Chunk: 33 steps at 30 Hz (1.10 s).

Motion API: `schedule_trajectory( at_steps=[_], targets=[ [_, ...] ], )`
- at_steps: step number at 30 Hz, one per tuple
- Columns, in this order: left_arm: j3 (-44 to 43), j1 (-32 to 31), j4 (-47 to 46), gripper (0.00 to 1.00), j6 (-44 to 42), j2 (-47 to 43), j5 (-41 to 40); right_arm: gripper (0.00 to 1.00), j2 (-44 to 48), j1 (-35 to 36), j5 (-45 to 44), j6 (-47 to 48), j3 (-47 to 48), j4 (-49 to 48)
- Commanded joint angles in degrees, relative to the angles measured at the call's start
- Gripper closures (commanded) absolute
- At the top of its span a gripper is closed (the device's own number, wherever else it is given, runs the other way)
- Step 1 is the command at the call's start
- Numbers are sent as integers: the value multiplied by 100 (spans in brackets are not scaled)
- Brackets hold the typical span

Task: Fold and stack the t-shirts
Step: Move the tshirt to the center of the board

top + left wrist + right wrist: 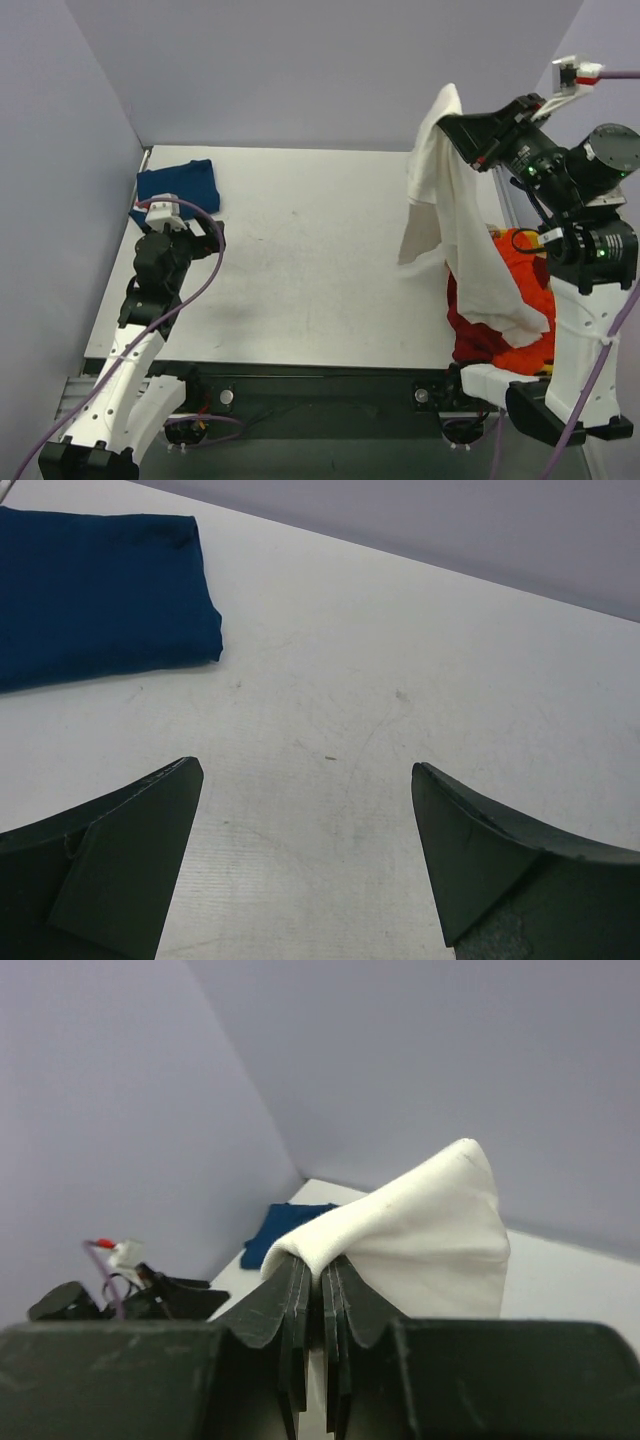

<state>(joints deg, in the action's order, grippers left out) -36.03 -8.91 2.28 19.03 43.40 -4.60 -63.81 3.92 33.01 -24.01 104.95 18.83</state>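
Closest in are the wide, dark fingers (130, 850) of the left gripper (305, 770), spread well apart and grasping nothing, with only bare table (310, 250) showing between them. This gripper hangs low over the table's left side. Just beyond it, at the table's far-left corner, lies the dark blue t-shirt (180, 185), folded into a neat flat rectangle and resting on the surface, apart from the fingers.

Over at the table's right edge, the right gripper (455, 125) is raised high above the surface, its fingers clenched tight on a bunched ridge of the cream t-shirt (455, 220). In the right wrist view the cloth peaks up just past the pinched fingertips. The rest of the shirt hangs down from that hold in long loose folds, one part dangling free above the table.

Its lower end drapes across a heap at the table's near-right corner, where an orange t-shirt (520, 265) lies crumpled on a dark red t-shirt (475, 335), beside the right arm's white column.
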Motion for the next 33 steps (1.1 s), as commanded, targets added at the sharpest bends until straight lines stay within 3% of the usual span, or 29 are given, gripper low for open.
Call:
schedule_trajectory(
  at_steps=[1, 9, 11, 14, 18, 20, 24, 27, 30, 31, 33],
  targets=[
    [26, -23, -343, 3, -57, -138, 12, 100, -570, 626, 804, 89, 806, -627],
    [26, -41, -290, 3, -127, -209, -93, 100, -2282, 1830, 671, 195, 3372, -415],
    [26, -41, -264, 3, -136, -235, -146, 100, -2530, 1954, 680, 134, 3672, -459],
    [26, -41, -237, 3, -154, -253, -208, 100, -2593, 2077, 619, 19, 3393, -993],
    [35, -32, -246, 3, -171, -227, -208, 100, -2330, 2060, 199, 168, 2516, -1092],
    [61, -32, -246, 3, -180, -209, -243, 100, -1910, 1998, -153, 300, 1384, -1170],
    [79, -58, -255, 3, -197, -95, -445, 100, -1003, 1761, -1958, 204, -1244, -1706],
    [26, -102, -237, 5, -215, 141, -498, 94, -642, 1410, -2570, -200, -2994, -1830],
    [-70, -321, -255, 9, -241, 580, -542, 78, -702, 1173, -2879, -288, -3919, -1927],
    [-149, -418, -255, 10, -259, 713, -664, 62, -772, 1129, -3071, -297, -4051, -1901],
    [-255, -672, -237, 10, -268, 1098, -822, 49, -922, 1076, -3187, -262, -4333, -1681]
  ],
)
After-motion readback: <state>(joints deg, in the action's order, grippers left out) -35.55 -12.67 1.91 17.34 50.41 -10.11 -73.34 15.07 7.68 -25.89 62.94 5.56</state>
